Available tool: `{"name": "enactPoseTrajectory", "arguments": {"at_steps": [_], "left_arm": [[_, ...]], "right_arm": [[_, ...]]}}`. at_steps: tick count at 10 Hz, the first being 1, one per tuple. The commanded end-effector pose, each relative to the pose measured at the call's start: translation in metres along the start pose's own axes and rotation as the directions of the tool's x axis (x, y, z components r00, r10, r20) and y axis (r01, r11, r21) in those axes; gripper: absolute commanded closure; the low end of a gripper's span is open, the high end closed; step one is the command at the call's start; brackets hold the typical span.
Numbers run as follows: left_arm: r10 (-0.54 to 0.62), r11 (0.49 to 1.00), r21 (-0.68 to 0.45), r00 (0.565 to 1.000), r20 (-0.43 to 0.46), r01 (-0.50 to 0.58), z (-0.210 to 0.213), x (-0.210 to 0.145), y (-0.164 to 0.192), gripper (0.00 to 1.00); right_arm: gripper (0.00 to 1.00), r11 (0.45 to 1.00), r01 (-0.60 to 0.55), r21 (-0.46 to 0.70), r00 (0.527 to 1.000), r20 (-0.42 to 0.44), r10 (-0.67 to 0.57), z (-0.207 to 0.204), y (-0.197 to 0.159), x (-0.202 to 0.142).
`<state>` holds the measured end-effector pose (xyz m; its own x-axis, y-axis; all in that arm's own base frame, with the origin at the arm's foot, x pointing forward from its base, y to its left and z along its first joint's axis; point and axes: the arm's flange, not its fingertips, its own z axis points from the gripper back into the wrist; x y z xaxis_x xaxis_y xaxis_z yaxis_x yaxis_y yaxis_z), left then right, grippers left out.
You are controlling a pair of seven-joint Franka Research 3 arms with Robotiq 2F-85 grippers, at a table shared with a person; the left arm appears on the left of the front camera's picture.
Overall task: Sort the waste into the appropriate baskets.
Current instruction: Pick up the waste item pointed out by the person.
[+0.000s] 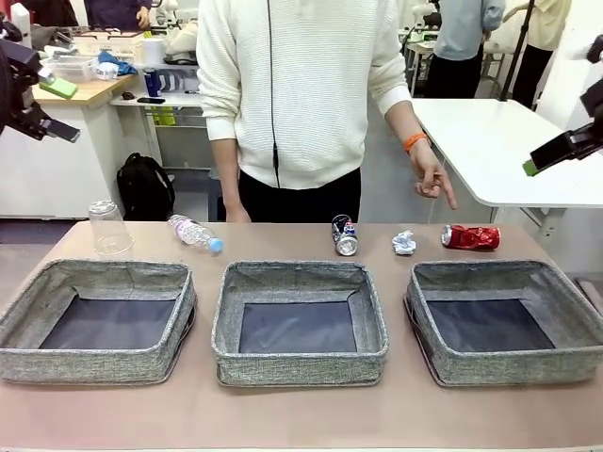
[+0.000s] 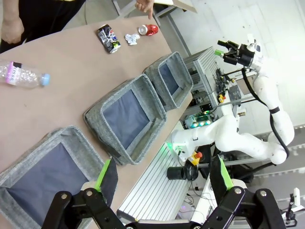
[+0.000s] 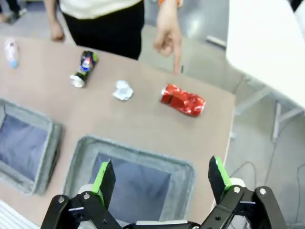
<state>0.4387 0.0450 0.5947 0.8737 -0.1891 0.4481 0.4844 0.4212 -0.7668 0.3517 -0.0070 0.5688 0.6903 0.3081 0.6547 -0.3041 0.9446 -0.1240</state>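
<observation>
Both jaws hang released and empty; your three baskets (image 1: 301,350) below them hold nothing, and all the litter (image 1: 470,236) lies beyond, unsorted.

Left tool (image 2: 162,169) and right tool (image 3: 160,172), both aloft, jaws wide apart.

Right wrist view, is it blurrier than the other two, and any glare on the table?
Right wrist view: softer, crushed red can and paper ball slightly fuzzy, no glare on the table. Front view: sharp, evenly lit, soft shadows inside the baskets. Left wrist view: sharp but rolled, so the table slants.
</observation>
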Motion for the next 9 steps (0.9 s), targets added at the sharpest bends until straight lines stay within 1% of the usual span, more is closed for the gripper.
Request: {"name": "enactPoseTrajectory", "arguments": {"at_steps": [1,2,3,4,5,6,7,8,9], "left_arm": [[-0.004,1.000,-0.003,1.000,0.000,0.004,0.000,0.000,-0.002,0.00],[-0.004,1.000,-0.003,1.000,0.000,0.004,0.000,0.000,-0.002,0.00],[-0.004,1.000,-0.003,1.000,0.000,0.004,0.000,0.000,-0.002,0.00],[-0.004,1.000,-0.003,1.000,0.000,0.004,0.000,0.000,-0.002,0.00],[-0.004,1.000,-0.003,1.000,0.000,0.004,0.000,0.000,-0.002,0.00],[-0.004,1.000,-0.003,1.000,0.000,0.004,0.000,0.000,-0.002,0.00],[-0.004,1.000,-0.003,1.000,0.000,0.004,0.000,0.000,-0.002,0.00],[-0.004,1.000,-0.003,1.000,0.000,0.004,0.000,0.000,-0.002,0.00],[-0.004,1.000,-0.003,1.000,0.000,0.004,0.000,0.000,-0.002,0.00]], "right_arm": [[0.00,1.000,0.006,-0.007,1.000,-0.005,-0.006,-0.003,0.001,0.001],[0.00,0.985,-0.166,-0.050,0.977,-0.146,0.158,-0.003,0.002,-0.004],[0.00,0.932,-0.358,0.045,0.882,-0.310,0.354,-0.029,-0.005,0.005],[0.00,0.887,-0.448,0.116,0.797,-0.399,0.454,-0.059,-0.015,0.016],[0.00,0.821,-0.553,0.142,0.709,-0.438,0.553,-0.087,-0.026,0.023],[0.00,0.767,-0.610,0.197,0.659,-0.411,0.630,-0.112,-0.033,0.029],[0.00,0.719,-0.656,0.228,0.634,-0.350,0.689,-0.145,-0.040,0.031],[0.00,0.703,-0.662,0.260,0.652,-0.262,0.711,-0.170,-0.045,0.032],[0.00,0.693,-0.638,0.336,0.684,-0.168,0.710,-0.192,-0.053,0.032]]}}
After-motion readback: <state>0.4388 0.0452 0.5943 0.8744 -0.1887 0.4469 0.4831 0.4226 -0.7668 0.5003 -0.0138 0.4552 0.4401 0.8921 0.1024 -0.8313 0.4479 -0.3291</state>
